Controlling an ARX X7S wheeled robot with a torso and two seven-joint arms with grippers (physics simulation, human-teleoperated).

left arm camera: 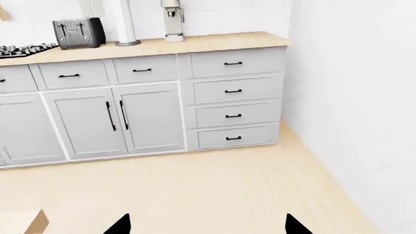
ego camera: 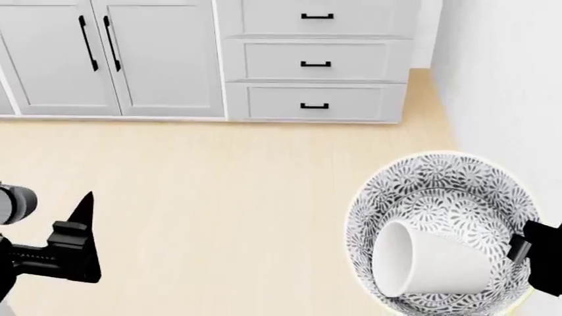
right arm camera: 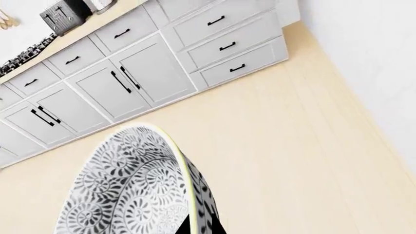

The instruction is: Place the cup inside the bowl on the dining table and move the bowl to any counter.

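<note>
Bowl (ego camera: 439, 230) rides above the pale wood floor (ego camera: 220, 197), gripped at its rim by the right hand (ego camera: 537, 253), clamped on the edge, with the cup (ego camera: 430, 259) lying tipped on its side inside, mouth toward the robot's left. Left hand (left arm camera: 208, 225) hangs empty, fingers (left arm camera: 120, 225) apart. Ahead, the tan tabletop (left arm camera: 195, 45) tops grey cabinets (left arm camera: 143, 117), carrying a toaster (left arm camera: 79, 32).

Left tool (ego camera: 83, 217) open, empty; right tool (ego camera: 537, 253) clamped.
</note>
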